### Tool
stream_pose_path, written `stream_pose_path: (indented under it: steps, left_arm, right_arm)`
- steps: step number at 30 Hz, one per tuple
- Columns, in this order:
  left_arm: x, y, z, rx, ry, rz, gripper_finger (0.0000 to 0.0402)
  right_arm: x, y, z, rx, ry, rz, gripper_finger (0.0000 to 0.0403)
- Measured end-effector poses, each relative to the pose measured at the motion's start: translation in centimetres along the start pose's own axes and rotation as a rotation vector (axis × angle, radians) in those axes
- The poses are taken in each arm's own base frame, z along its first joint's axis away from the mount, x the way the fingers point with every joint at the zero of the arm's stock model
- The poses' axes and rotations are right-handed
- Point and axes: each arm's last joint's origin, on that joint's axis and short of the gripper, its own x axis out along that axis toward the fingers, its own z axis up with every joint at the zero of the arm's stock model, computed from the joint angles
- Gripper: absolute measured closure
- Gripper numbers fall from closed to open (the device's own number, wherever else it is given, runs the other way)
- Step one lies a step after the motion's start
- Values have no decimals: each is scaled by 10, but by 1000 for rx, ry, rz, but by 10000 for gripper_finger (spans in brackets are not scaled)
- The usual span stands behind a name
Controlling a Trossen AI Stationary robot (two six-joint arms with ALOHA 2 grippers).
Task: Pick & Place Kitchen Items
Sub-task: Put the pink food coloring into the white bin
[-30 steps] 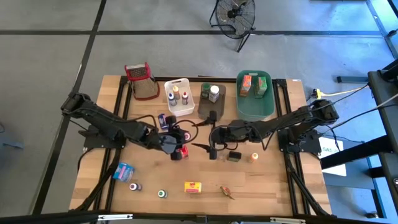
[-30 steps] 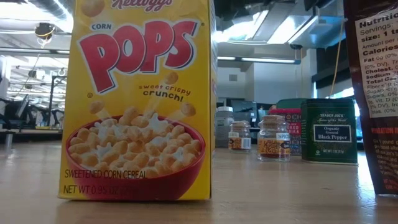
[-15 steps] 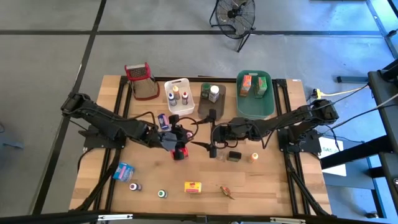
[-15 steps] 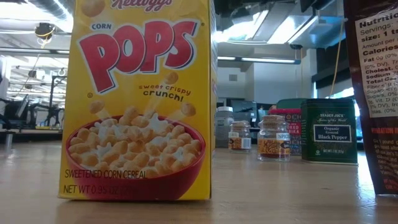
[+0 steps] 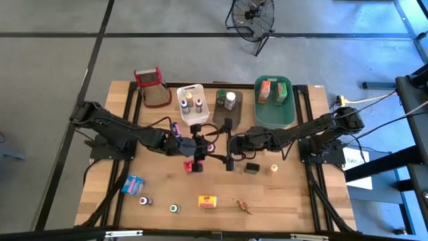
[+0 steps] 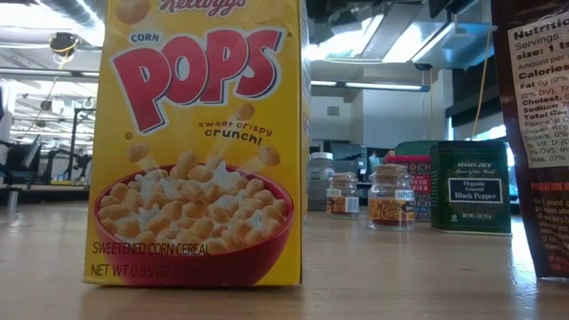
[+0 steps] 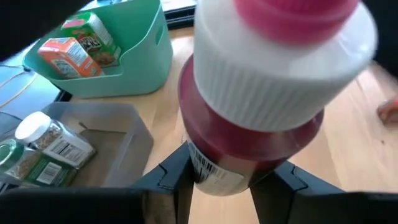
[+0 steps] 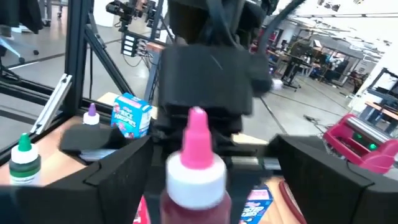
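Note:
A small red bottle (image 7: pixel 261 99) with a white ribbed cap and a pink tip (image 8: pixel 197 134) hangs over the middle of the table. My left gripper (image 5: pixel 202 144) is shut on it. My right gripper (image 5: pixel 219 145) faces it from the table's right, open wide. Its two fingers stand on either side of the bottle (image 8: pixel 196 177) without touching it. Other kitchen items lie scattered on the near half: a yellow Corn Pops box (image 5: pixel 208 201), a blue box (image 5: pixel 134 184), small bottles (image 5: pixel 144 201) and a red item (image 5: pixel 194 166) under the left gripper. My left gripper pinches the bottle's lower body (image 7: pixel 211 168), at the label, between its two fingers (image 7: pixel 174 180). The fingers come from the table's left, slanting down. The bottle stands roughly upright, pink tip up, lifted clear of the table.
At the far edge stand a white tub (image 5: pixel 192 104) with bottles, a brown tub (image 5: pixel 227 107) with jars, a green tub (image 5: pixel 274 100) with boxes and a red-topped mesh grater (image 5: pixel 152 87). A black tin (image 5: pixel 252 168) and an orange bottle (image 5: pixel 273 169) lie by the right arm.
My left gripper has carried the bottle toward the table's right edge, up to the right gripper, and tipped slightly. The bottle, still clear of the table, now stands between the right gripper's open fingers. The red item on the table now shows from under the left hand.

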Motion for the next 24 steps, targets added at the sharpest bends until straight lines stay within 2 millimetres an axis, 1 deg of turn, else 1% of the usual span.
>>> stream_pose_path:
  steps: [12, 18, 21, 24]
  left_arm:
    - [0, 2, 2, 5, -17, 4, 281]
    - [0, 2, 3, -1, -29, 2, 281]
    - [0, 3, 3, -3, -28, 3, 281]
    - [2, 6, 3, -7, -26, 1, 281]
  right_arm:
    - [0, 1, -4, -28, 39, 15, 59]
    - [0, -2, -5, -26, 36, 27, 61]
    - [1, -4, -6, -24, 21, 77, 77]
    - [1, -5, -6, -24, 18, 90, 107]
